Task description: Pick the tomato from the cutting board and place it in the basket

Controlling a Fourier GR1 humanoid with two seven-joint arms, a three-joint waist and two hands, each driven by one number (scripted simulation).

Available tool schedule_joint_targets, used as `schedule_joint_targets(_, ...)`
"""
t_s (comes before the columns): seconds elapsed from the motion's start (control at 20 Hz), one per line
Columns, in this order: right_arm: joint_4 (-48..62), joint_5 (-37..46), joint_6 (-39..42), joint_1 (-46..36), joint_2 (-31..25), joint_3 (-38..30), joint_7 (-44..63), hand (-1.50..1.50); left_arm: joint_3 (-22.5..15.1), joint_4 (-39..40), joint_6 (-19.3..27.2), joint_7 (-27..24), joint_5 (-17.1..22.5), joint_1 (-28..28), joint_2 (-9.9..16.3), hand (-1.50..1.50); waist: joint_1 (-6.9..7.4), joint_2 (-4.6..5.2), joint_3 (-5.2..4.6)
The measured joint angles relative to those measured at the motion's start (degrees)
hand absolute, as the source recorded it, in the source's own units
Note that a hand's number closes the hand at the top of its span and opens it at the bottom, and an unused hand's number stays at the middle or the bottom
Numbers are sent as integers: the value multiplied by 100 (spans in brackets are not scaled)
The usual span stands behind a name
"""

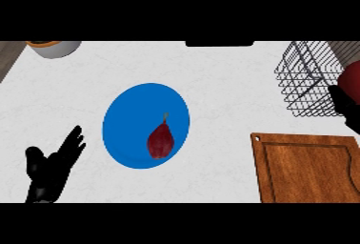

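Tomato [354, 76]: a red round shape at the far right edge of the view, mostly cut off, just beside the wire basket [304, 81] on its right side. Right hand [343, 106] sits directly under it, dark fingers touching the red; looks curled on it, but most of the hand is off-frame, so can't tell the grip for sure. Whether the tomato is over or outside the basket rim: can't tell.

Cutting board [306, 167] at lower right, wood, nothing on it, runs off the right and bottom edges.

Open counter [225, 66] btwn board and blue plate [134, 114]. Plate holds a dark red pear-shaped item w/ stem [160, 139], toward its lower right.

Left hand [53, 164] at lower left, fingers straight and spread, resting, well apart from the plate.

Grey bowl [55, 46] at top left edge.
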Motion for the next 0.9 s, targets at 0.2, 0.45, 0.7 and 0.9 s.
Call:
schedule_joint_targets(0.2,897,-331,113,-550,-570,-603,-105,150,-50,-49,-4,9,-66,-7,-29,0,34,14,0)
schedule_joint_targets(0.45,1962,-445,174,-850,-1214,-985,-607,150,-76,-68,0,74,-102,-44,-93,0,71,37,1)
schedule_joint_targets(0.7,3002,-405,23,-970,-1604,-1109,-1301,150,-68,-95,-18,236,-122,-100,-105,0,103,44,1)
schedule_joint_targets(0.9,3827,-390,-288,-1021,-1680,-1215,-1859,150,-42,-105,-34,223,-159,-98,-107,0,129,50,3)
